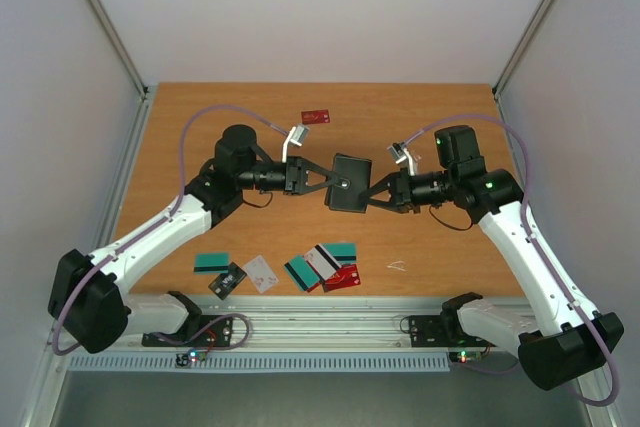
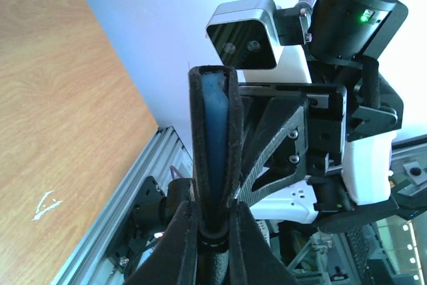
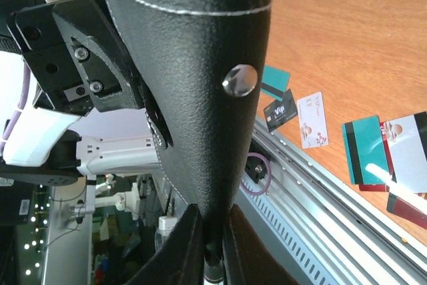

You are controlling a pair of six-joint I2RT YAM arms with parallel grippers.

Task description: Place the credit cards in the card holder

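Left fingers clamping one holder (image 1: 349, 182), right fingers opening at its edge, one red card (image 1: 315, 117) lying far back, three single cards (image 1: 228, 280) and one pile (image 1: 325, 267) lying near front

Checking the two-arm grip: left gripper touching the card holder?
Touching. Left wrist view shows the card holder pinched edge-on between the fingers of the left gripper.

Both arms reached inward above the middle of the table (image 1: 200, 127), wrists facing each other. The left gripper (image 1: 327, 188) was clamped on one edge of the card holder (image 1: 350, 179); the right gripper (image 1: 369, 195) was opening at the opposite edge.
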